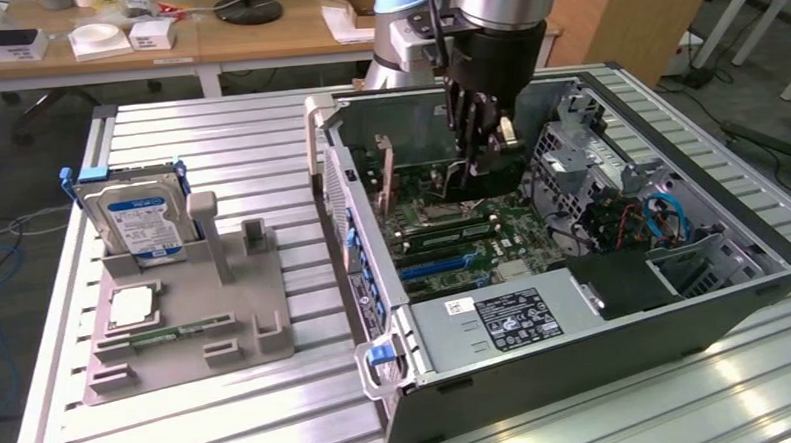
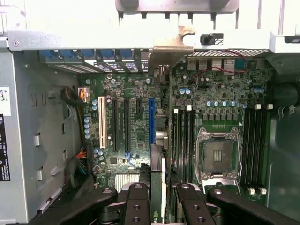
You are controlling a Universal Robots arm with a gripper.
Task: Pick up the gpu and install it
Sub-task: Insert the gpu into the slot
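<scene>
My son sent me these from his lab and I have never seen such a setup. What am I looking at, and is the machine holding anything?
It is a robot arm with a gripper reaching down into an open computer case that lies on a slatted metal table. One picture is taken from a camera off the arm; the other from a camera on the wrist, looking past the black fingers at the motherboard. The gripper holds the gpu, a thin card seen edge-on, above the board's slots. Beside the case, a grey holder carries a hard drive and a small square chip.
</scene>
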